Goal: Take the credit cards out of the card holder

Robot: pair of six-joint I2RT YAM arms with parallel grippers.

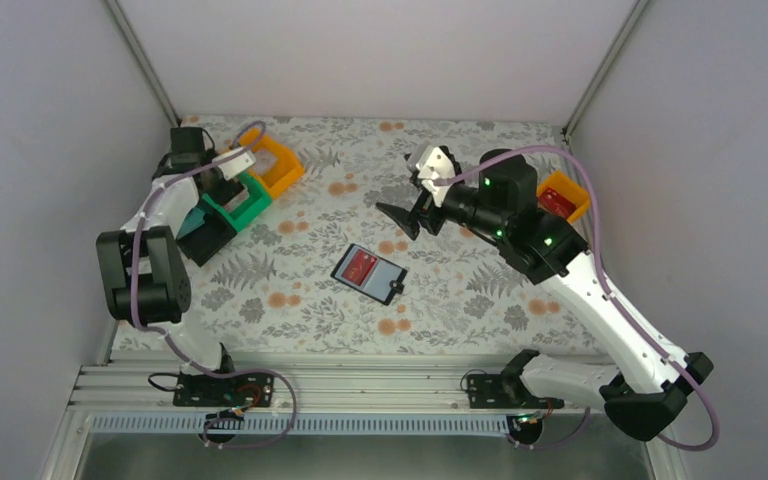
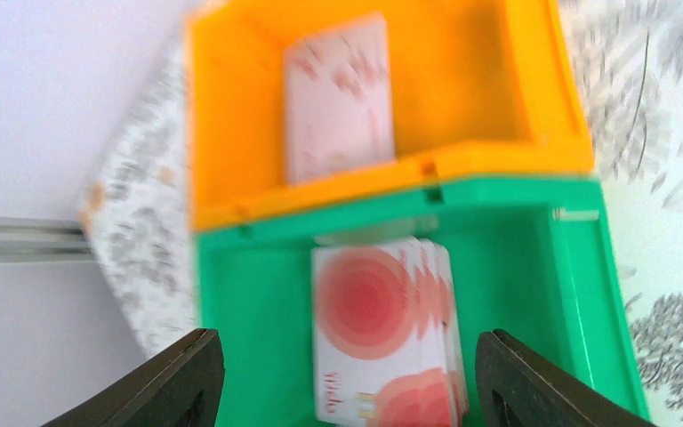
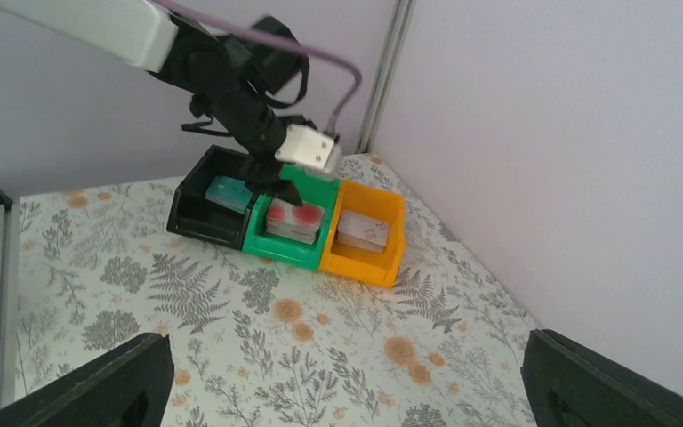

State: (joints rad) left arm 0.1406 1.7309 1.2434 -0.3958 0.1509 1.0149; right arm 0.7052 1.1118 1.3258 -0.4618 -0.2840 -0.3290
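Note:
The card holder lies open in the middle of the table, and a red credit card rests on its left half. A teal credit card lies in the black bin. My left gripper hangs open over the green bin, its fingers on either side of a stack of white cards with red circles, touching none. My right gripper is open and empty, raised above the table behind the card holder.
An orange bin holding a pale card stands beside the green one at the back left. Another orange bin with something red inside sits at the back right, behind the right arm. Walls close in on three sides.

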